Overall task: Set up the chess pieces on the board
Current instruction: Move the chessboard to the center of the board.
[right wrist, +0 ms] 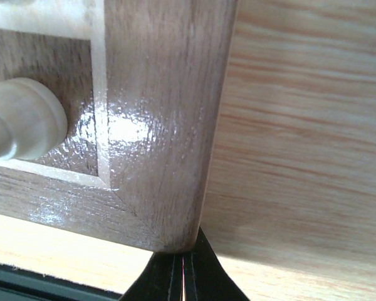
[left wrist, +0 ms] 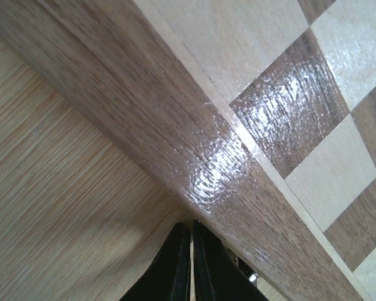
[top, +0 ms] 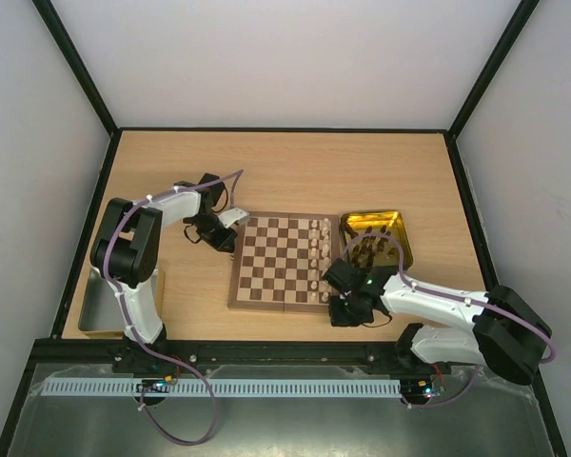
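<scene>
right end effector (right wrist: pixel 183 276), jaws together, sits at the near right corner of the chessboard (right wrist: pixel 169 125); left end effector (left wrist: pixel 191 266), likewise together, at its left border. excess push may topple the cream pieces (top: pixel 319 252).

The left arm (top: pixel 143 305) and right arm (top: pixel 438 307) are white with fat black joints. Their hands (left wrist: pixel 191 235) are black. Purple cables (top: pixel 100 249) run along them.
</scene>
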